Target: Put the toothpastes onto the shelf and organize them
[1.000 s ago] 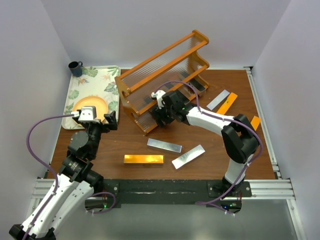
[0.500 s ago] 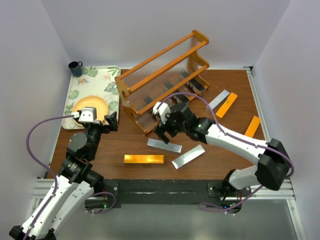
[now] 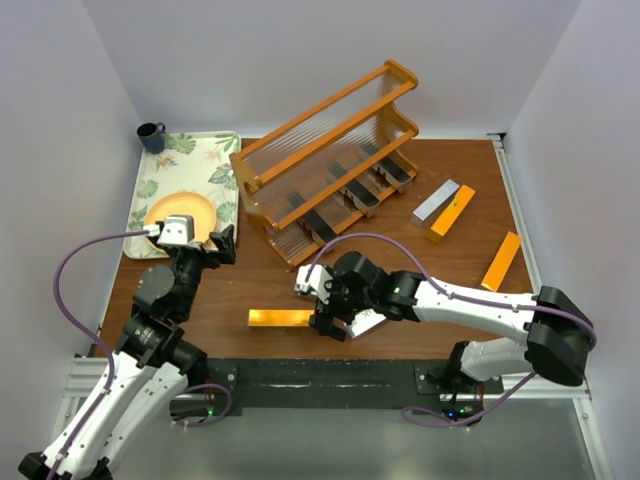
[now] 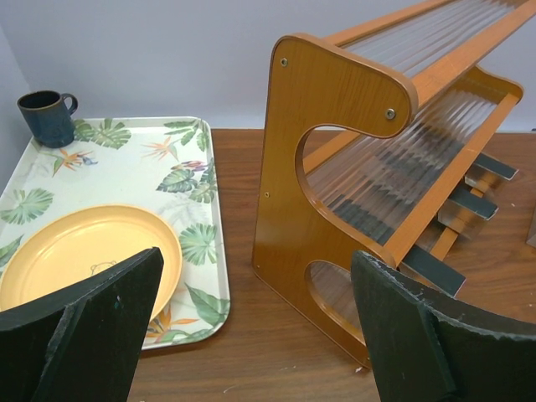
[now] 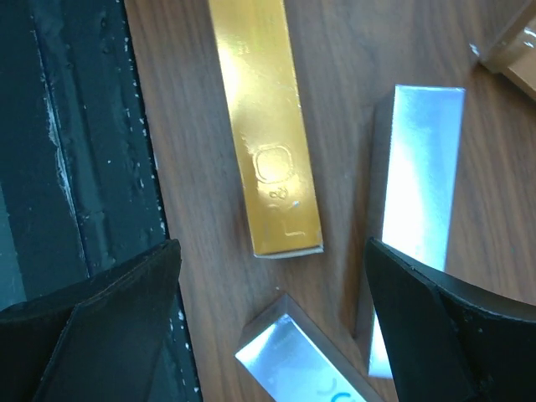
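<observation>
The orange-brown shelf [image 3: 330, 140] stands at the back, with three dark grey toothpaste cartons [image 3: 357, 193] on its lowest tier. My right gripper [image 3: 328, 318] is open and empty, hovering low over loose cartons near the front edge. The right wrist view shows a gold carton [image 5: 266, 126], a silver carton [image 5: 419, 209] and the end of another silver one [image 5: 293, 356] between my open fingers. The gold carton [image 3: 278, 318] also shows in the top view. My left gripper [image 3: 222, 243] is open and empty, facing the shelf's end panel [image 4: 335, 167].
A silver carton [image 3: 435, 200] and two orange ones [image 3: 452, 212] [image 3: 500, 260] lie at the right. A floral tray [image 3: 215, 150] with a yellow plate [image 4: 84, 251] and a dark mug [image 3: 151, 136] sits at the back left. The black base rail [image 5: 75, 167] lies beside the gold carton.
My right gripper has pulled away from the shelf's lowest tier and come forward over the gold and silver cartons near the front edge. The left arm has not moved.
</observation>
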You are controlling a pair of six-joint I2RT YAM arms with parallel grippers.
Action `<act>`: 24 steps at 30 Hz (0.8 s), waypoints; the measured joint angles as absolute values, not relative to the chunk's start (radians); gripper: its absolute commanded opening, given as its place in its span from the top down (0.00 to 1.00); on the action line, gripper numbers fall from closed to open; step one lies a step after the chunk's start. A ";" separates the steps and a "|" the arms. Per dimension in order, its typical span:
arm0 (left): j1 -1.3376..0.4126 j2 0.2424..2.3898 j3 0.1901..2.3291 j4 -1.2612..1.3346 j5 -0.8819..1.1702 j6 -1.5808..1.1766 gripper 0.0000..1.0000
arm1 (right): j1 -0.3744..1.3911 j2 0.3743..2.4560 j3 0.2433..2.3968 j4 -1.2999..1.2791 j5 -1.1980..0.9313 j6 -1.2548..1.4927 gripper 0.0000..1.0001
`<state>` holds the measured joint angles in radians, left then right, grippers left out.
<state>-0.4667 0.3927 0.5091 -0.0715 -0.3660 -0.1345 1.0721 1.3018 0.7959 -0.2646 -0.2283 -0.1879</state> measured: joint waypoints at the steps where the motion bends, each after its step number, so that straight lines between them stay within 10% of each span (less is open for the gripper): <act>1: -0.467 0.395 0.509 -0.072 -0.366 -0.134 0.00 | 1.078 1.310 0.796 -0.258 -0.228 -0.189 0.06; 24: -0.467 0.427 0.509 -0.077 -0.344 -0.134 0.00 | 1.130 1.574 0.773 -0.088 -0.146 -0.217 0.28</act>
<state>-0.4667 0.4271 0.5091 -0.0769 -0.3443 -0.1345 1.1297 1.5742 0.7727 -0.0883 -0.1463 -0.2173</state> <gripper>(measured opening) 0.996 0.773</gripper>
